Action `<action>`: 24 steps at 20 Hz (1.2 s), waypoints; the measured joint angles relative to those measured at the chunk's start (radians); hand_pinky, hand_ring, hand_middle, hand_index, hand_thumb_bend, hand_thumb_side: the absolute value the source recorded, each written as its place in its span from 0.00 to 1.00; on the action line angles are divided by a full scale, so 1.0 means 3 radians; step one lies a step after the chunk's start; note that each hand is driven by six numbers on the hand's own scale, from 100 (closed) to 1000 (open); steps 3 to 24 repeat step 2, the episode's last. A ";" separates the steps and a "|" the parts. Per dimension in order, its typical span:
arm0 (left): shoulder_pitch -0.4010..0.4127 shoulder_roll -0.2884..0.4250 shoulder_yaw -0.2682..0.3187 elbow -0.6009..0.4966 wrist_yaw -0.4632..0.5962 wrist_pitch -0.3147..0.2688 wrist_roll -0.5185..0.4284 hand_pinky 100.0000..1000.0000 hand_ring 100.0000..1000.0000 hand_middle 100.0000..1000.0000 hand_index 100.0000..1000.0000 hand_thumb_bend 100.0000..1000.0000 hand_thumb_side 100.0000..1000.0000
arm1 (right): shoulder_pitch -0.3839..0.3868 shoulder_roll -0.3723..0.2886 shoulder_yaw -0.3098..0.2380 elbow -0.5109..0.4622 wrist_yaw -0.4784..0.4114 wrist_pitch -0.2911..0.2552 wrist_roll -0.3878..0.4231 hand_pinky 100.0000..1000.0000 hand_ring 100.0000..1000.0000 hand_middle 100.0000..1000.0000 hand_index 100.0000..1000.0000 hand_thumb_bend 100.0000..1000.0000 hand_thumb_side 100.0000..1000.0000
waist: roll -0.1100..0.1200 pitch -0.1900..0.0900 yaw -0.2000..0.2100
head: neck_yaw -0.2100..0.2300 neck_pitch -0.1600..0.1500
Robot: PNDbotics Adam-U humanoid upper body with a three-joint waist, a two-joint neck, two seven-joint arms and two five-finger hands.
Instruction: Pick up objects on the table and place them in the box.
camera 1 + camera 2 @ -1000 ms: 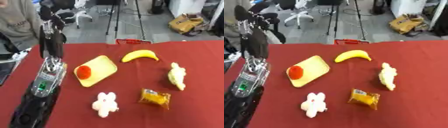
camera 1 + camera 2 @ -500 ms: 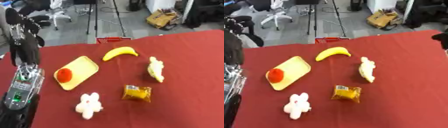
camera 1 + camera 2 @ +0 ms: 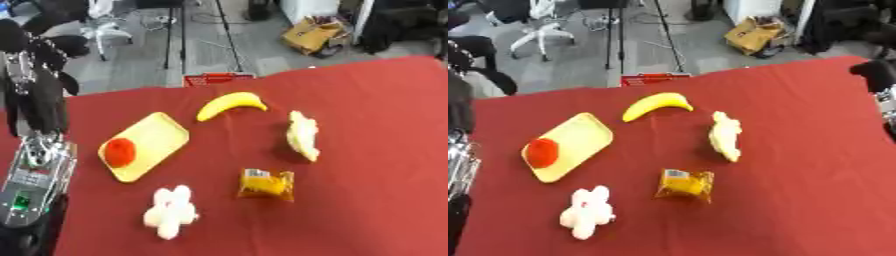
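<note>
While left hand (image 3: 39, 107) fingers stay unreadable, red table (image 3: 367, 150) meets grey floor (image 3: 140, 55)

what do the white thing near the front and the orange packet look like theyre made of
White thing: probably plush or soft foam, with a matte, lumpy, rounded outline and no shine. Orange packet: likely thin plastic film, with crinkled edges, a slight sheen and a small printed label at one corner.
</note>
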 measured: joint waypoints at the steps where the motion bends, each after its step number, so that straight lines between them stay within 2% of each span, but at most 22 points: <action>1: 0.0000 0.0000 0.0000 -0.0006 -0.0012 0.0005 -0.0001 0.59 0.58 0.70 0.77 0.52 1.00 | 0.0000 0.0000 0.0000 0.0000 0.0000 0.0000 0.0000 0.72 0.64 0.83 0.94 0.33 0.80 | 0.0000 0.0000 -0.0006 | -0.0002 0.0000; 24: 0.0000 -0.0002 0.0000 -0.0007 -0.0022 0.0009 -0.0004 0.59 0.58 0.70 0.77 0.52 1.00 | 0.0000 0.0000 0.0000 0.0000 0.0000 -0.0001 -0.0001 0.72 0.64 0.83 0.94 0.33 0.80 | 0.0000 0.0000 -0.0012 | -0.0003 0.0000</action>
